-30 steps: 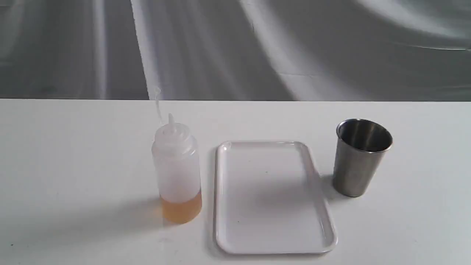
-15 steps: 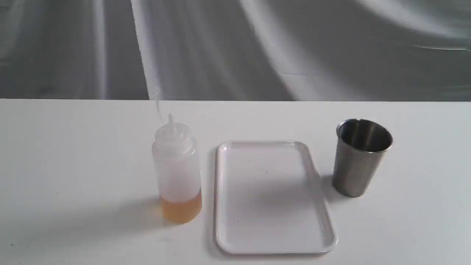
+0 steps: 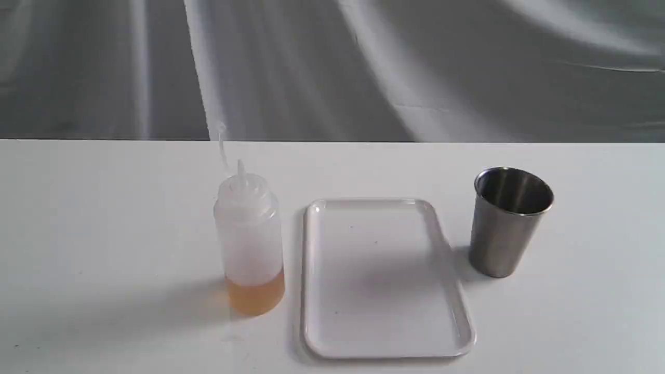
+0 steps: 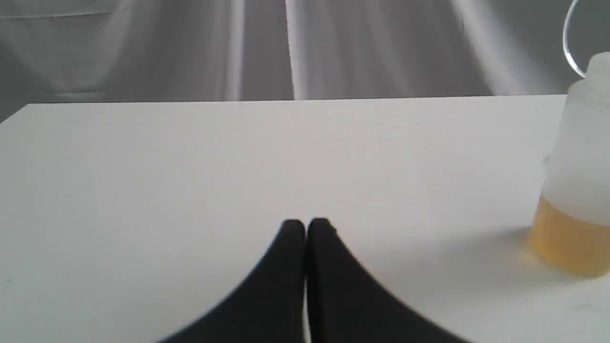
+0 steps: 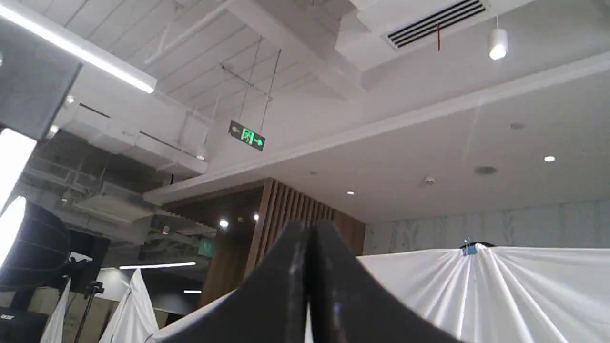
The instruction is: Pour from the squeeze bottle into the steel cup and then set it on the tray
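The squeeze bottle [image 3: 250,244] stands upright on the white table [image 3: 104,234], just left of the tray [image 3: 385,317] and clear of it. A shallow layer of amber liquid [image 3: 255,298] sits at its base, and its cap strap [image 3: 223,148] sticks up. The tray lies flat between the bottle and the steel cup [image 3: 508,228], which stands upright just beside the tray's right edge.

The left gripper [image 4: 305,227] has its jaws pressed together, empty, low over bare table, with the bottle near. The right gripper [image 5: 309,233] has its jaws pressed together, empty, aimed at the ceiling [image 5: 429,143].
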You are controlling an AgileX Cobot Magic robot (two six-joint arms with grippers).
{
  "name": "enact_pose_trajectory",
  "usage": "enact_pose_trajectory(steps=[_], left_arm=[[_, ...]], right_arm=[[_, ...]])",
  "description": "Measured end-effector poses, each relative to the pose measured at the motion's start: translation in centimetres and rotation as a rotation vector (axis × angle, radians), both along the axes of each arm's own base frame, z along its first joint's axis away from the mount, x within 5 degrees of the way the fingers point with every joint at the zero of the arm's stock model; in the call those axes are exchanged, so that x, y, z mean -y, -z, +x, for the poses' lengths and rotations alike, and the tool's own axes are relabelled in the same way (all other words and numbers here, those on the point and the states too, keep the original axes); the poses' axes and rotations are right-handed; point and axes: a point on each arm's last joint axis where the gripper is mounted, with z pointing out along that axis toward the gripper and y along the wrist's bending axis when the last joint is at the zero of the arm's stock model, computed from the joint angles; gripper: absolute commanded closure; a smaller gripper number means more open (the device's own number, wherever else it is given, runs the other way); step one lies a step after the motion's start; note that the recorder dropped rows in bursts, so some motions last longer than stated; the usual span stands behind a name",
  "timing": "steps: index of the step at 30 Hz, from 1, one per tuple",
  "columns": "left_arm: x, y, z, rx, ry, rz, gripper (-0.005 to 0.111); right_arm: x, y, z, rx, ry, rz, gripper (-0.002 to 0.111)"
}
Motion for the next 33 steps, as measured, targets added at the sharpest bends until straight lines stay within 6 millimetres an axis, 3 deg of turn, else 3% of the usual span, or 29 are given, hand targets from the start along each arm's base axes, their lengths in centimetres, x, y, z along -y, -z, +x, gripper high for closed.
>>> enact_pose_trajectory(steps=[6,10,18,25,33], left_arm=[[0.0,0.0,0.0,0.0,0.0,0.0,0.107],[0.0,0.0,0.0,0.0,0.0,0.0,0.107],[0.0,0.0,0.0,0.0,0.0,0.0,0.107],[0.0,0.0,0.0,0.0,0.0,0.0,0.107],[0.0,0.0,0.0,0.0,0.0,0.0,0.107]], right_arm=[[0.7,-4.0,1.5,-0.131,0.001,0.079,0.108],[1.5,-5.5,4.0,-0.21,0.016,0.12,0.108],[3.7,-7.6,10.2,-0.362,0.023,0.278,0.108],[5.4,-10.8,16.2,-0.408,0.028,0.313,0.108],[6.4,-14.0,20.9,-0.391,0.016,0.316,0.108]])
